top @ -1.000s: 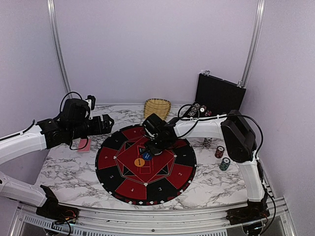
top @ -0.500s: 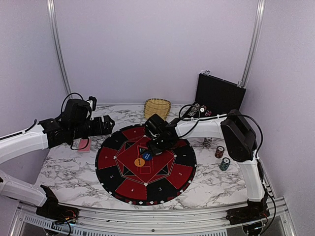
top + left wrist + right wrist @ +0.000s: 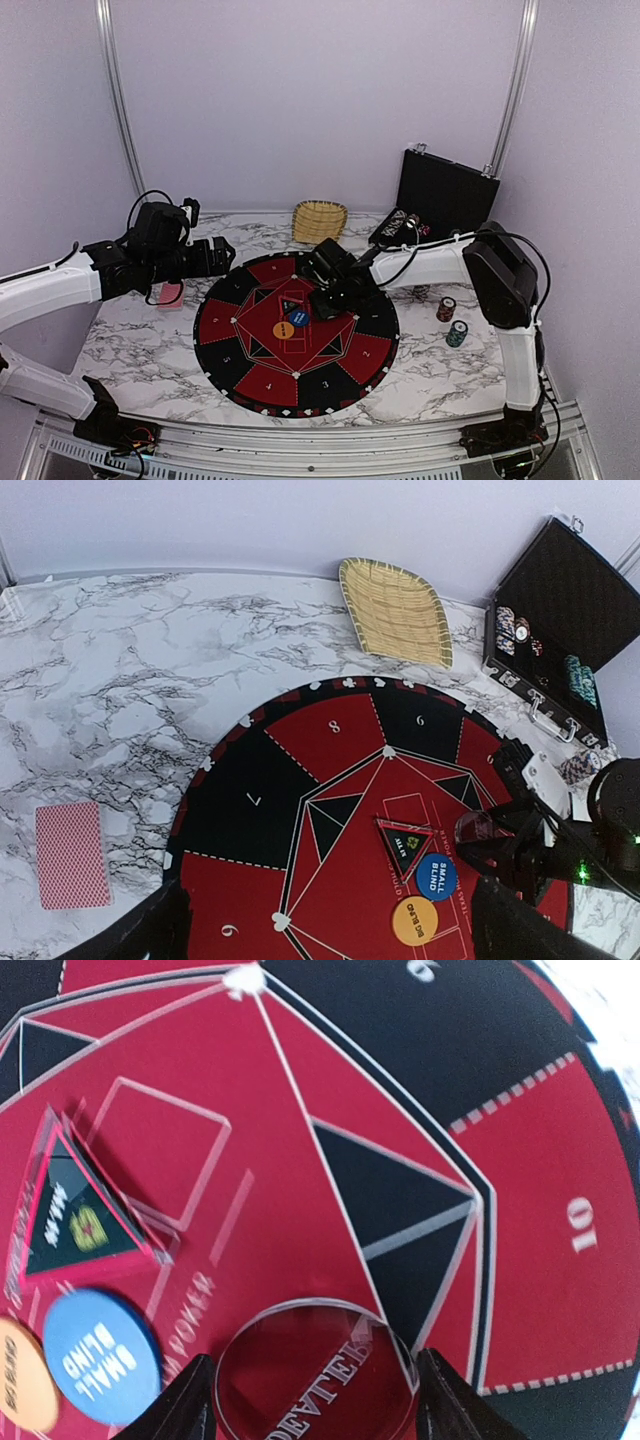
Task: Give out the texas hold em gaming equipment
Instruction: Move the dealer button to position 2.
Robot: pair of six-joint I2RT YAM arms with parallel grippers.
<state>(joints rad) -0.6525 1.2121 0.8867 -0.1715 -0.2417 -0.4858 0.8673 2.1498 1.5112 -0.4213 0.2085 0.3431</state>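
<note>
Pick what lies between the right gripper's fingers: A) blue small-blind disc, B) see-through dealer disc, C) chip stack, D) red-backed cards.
B: in the right wrist view the see-through dealer disc lies between the fingers of the right gripper; the blue small-blind disc lies off to one side.

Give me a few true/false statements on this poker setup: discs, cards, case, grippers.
1. The blue disc lies beside the orange disc on the mat. True.
2. The card deck lies on the mat. False: it lies on the marble table, left of the mat.
3. The right gripper straddles the clear dealer disc. True.
4. The black case is shut. False: its lid stands open, chips inside.
5. The left gripper holds a card. False: it is open and empty.
</note>
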